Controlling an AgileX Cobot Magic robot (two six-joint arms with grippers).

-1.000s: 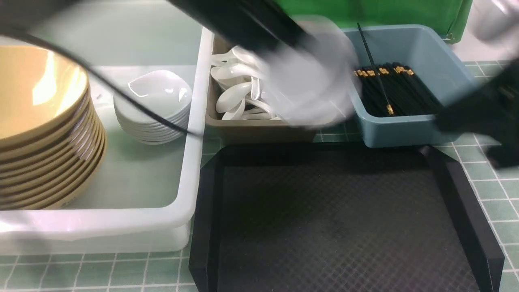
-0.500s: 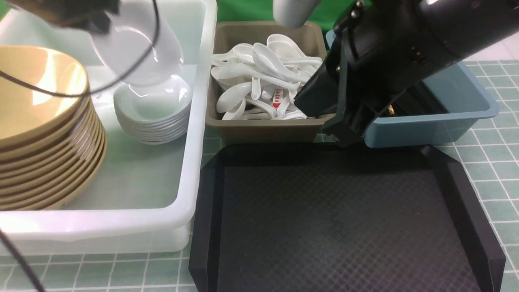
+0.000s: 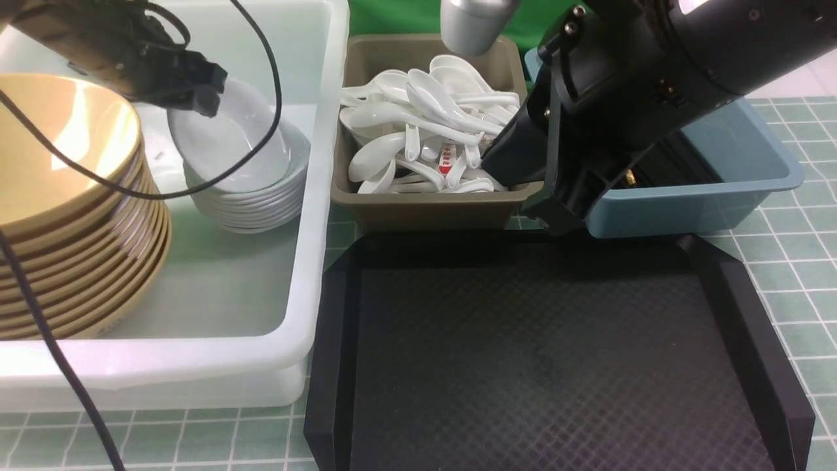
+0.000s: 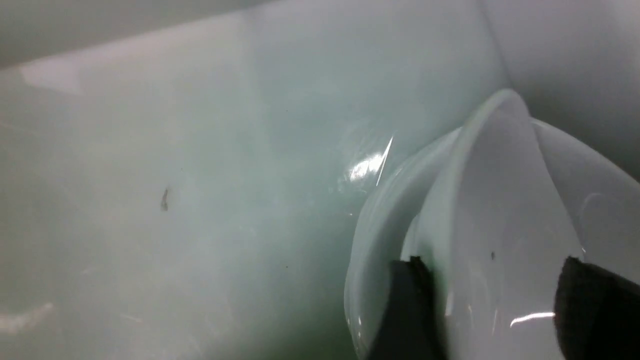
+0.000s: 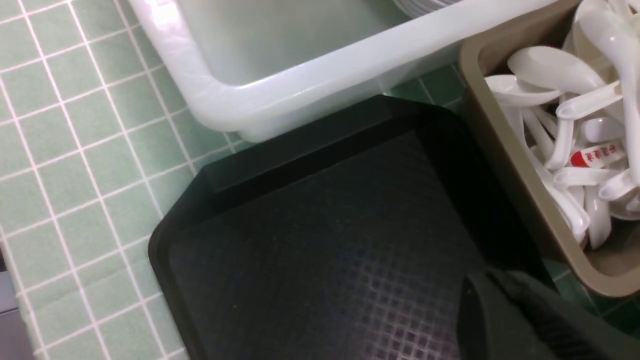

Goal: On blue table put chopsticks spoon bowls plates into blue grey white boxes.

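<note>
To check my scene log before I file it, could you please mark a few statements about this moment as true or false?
1. The left gripper holds a tilted white bowl at the bowl stack. True.
2. The spoons lie in the blue box. False: they lie in the grey-brown box.
3. The tan plates are stacked in the white box. True.
4. A spoon lies on the black tray. False: nothing lies on it.
5. The right gripper reaches into the white box. False: it hangs where the grey-brown and blue boxes meet.
</note>
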